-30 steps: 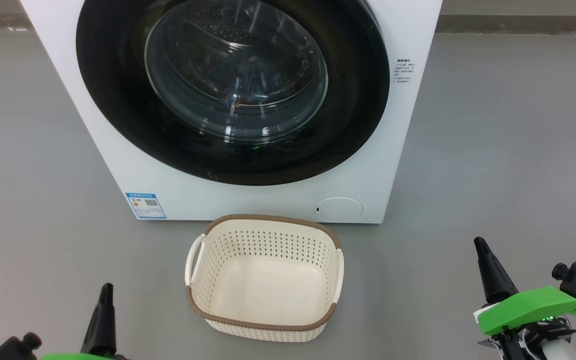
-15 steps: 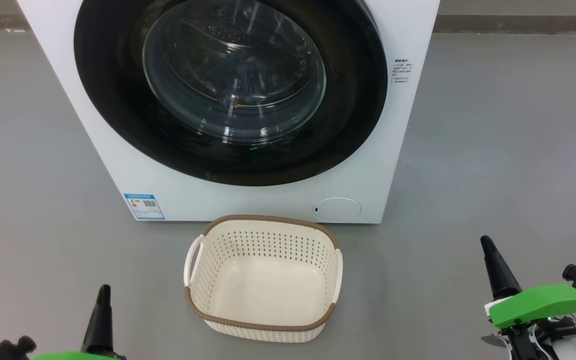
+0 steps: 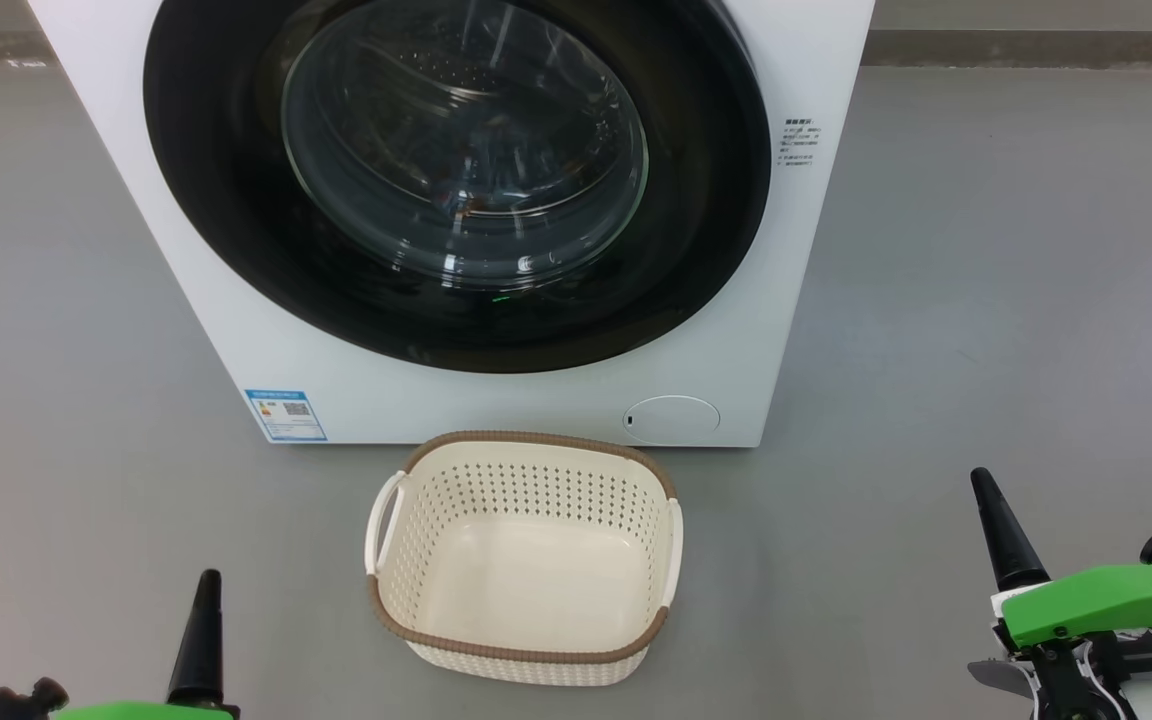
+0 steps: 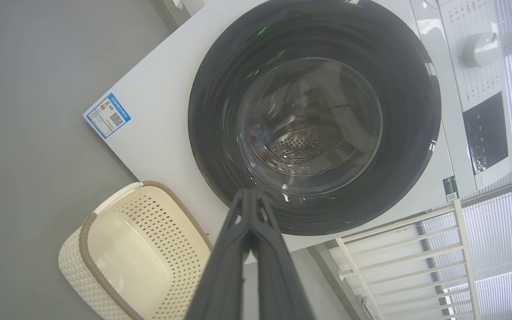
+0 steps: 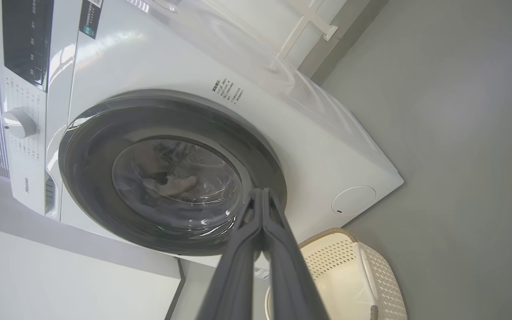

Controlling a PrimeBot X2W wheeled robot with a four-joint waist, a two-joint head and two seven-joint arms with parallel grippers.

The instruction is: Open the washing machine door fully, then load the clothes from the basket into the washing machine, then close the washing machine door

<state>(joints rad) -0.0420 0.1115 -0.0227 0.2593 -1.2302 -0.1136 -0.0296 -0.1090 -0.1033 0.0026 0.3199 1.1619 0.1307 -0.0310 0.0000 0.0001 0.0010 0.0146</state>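
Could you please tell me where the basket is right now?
In the head view the basket sits on the floor at lower centre, just in front of the washing machine, between the left gripper and right gripper.

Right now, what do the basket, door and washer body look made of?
Basket: moulded plastic, matte cream, by its punched holes; brown rim looks woven, probably moulded too. Door: glossy black plastic or glass, mirror reflections; its window clear glass, likely. Washer body: smooth white, painted metal or plastic, can't tell.

washing machine [image 3: 456,405]: top cut off; label sticker [image 3: 285,414]: print too small
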